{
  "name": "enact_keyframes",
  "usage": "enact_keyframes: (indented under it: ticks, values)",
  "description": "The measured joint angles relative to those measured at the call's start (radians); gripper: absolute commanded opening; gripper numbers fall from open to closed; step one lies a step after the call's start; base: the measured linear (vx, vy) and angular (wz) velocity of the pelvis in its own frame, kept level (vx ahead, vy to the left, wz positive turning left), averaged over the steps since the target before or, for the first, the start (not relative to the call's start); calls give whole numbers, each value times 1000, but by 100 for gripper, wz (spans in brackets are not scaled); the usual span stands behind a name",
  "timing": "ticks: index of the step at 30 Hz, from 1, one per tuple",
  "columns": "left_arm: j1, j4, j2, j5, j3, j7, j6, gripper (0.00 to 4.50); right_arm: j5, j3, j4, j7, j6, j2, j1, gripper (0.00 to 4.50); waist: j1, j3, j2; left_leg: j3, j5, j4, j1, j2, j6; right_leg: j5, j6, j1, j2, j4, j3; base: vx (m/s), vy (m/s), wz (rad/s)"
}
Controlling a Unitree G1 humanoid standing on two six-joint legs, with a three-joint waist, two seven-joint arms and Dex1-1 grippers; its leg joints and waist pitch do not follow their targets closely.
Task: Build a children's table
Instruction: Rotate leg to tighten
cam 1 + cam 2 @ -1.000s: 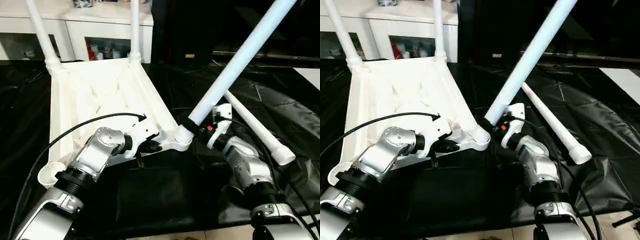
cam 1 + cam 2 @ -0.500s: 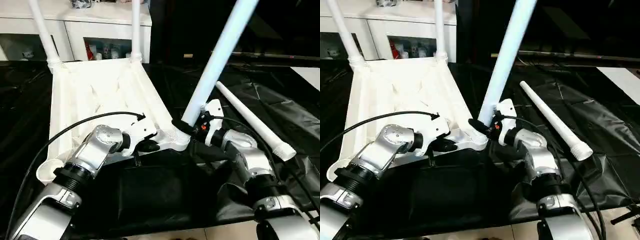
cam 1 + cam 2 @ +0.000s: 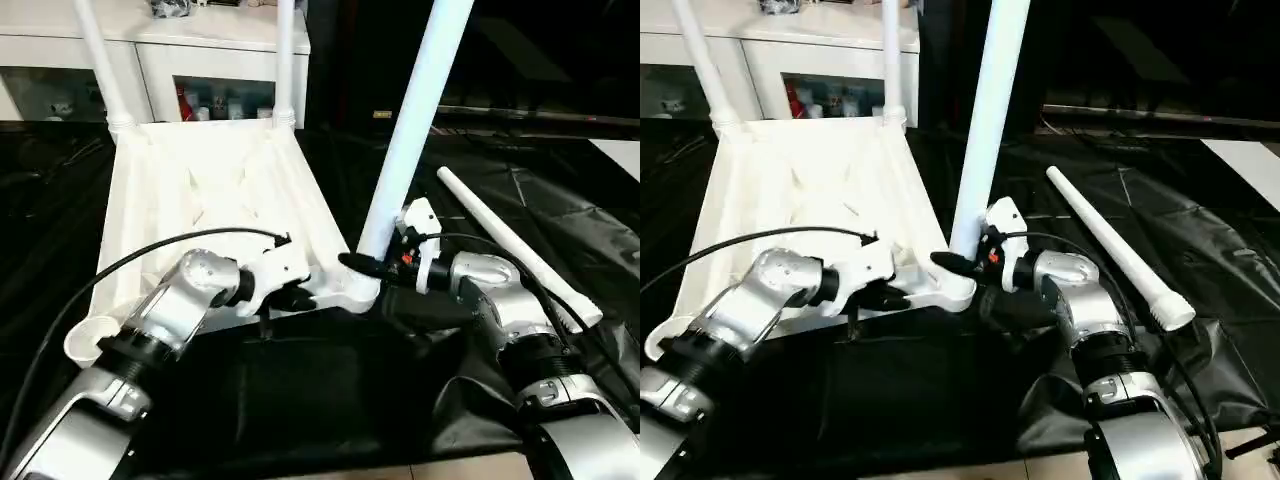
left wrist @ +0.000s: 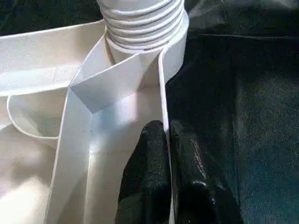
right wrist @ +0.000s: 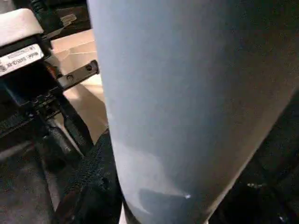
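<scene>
With its top cut off by the frame, the leg [image 3: 412,120] stands in the tabletop [image 3: 200,200] corner socket at 4 o'clock, gripped low by the right end effector [image 3: 372,266], while the closed left end effector [image 4: 164,154] pinches the rim on the desk [image 3: 300,390].

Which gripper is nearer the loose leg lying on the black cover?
Right. The right gripper holds the leg standing in the near corner socket, beside the loose leg. The left gripper pinches the tabletop rim, farther off.
</scene>
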Motion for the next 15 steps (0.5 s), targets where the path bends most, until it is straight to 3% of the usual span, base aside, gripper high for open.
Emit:
enact_keyframes:
  ticks: [8, 15]
  values:
    - [12, -18, 46, -20, -16, -98, -53, 0, 11, 19, -65, 91, -45, -5, 67, 188, 21, -9, -8, 1, -6, -6, 7, 0, -10, 1, -2, 3, 0, 1, 2, 7, -2, 0]
    - [9, 15, 37, -20, -17, -123, -94, 0, 15, 22, -104, 101, -64, -13, 106, 188, 28, -18, -8, 3, -8, -13, 9, 0, -12, 2, -4, 4, 1, 8, 3, 0, 0, 0]
